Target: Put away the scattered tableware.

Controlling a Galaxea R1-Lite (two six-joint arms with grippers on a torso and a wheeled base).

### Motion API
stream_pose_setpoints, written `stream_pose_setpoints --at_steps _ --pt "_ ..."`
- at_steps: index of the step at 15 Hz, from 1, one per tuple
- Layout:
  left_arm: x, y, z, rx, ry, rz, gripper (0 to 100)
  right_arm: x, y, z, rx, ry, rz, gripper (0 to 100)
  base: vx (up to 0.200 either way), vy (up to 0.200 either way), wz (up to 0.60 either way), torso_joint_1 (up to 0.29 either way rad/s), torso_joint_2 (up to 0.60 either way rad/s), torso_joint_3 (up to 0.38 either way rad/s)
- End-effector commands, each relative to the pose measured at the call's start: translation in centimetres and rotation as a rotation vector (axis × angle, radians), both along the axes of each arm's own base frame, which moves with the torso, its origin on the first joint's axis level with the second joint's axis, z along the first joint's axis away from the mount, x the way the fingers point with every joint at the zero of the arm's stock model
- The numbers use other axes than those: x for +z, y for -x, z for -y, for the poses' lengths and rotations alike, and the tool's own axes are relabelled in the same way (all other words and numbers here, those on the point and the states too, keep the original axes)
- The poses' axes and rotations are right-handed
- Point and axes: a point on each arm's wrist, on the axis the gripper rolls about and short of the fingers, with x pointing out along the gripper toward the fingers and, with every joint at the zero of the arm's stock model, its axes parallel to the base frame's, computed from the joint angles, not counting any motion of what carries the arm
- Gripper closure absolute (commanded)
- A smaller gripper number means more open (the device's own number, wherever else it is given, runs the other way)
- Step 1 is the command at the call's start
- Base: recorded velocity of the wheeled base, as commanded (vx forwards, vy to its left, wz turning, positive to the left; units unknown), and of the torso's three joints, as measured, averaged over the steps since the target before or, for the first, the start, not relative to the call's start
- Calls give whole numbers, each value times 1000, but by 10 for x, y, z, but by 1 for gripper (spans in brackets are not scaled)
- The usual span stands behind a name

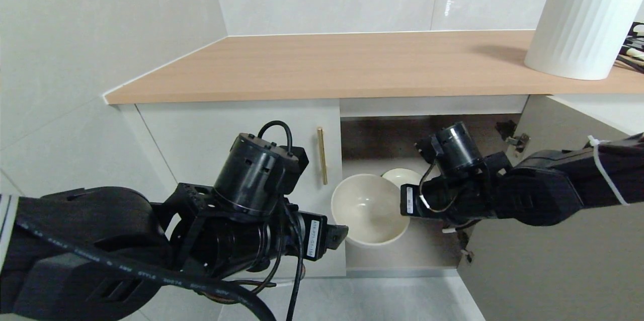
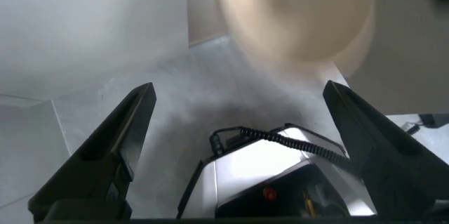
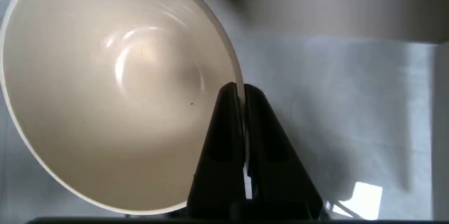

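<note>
My right gripper (image 1: 405, 201) holds a cream bowl (image 1: 369, 209) tilted in front of the open cabinet, fingers shut on its rim. In the right wrist view the two fingers (image 3: 228, 122) pinch that rim, with the bowl (image 3: 116, 83) hollow and bare inside. A second cream dish (image 1: 401, 176) sits on the cabinet floor behind it. My left gripper (image 1: 340, 233) hangs low beside the bowl, just under its near left edge. Its fingers (image 2: 126, 136) are spread wide with nothing between them, and the bowl (image 2: 295, 13) is above them.
The left cabinet door (image 1: 236, 125) is closed, with a brass handle (image 1: 322, 155). The right door (image 1: 548, 265) stands swung open toward me. A white ribbed container (image 1: 583, 19) stands on the wooden counter (image 1: 327, 64) at the right. Grey floor tiles lie below.
</note>
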Motion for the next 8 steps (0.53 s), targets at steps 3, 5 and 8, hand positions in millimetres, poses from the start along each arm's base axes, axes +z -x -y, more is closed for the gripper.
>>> stream_pose_setpoints --at_steps 3,5,8 --pt "1 -1 -1 6 3 3 0 -34 -52 18 -192 8 -34 100 0 0 0 0 0 0" --pt "1 -1 -1 7 3 1 0 -48 -74 26 -279 4 11 100 0 0 0 0 0 0" --pt "-1 -2 -2 11 -1 -3 0 -63 -99 37 -350 -8 77 100 0 0 0 0 0 0"
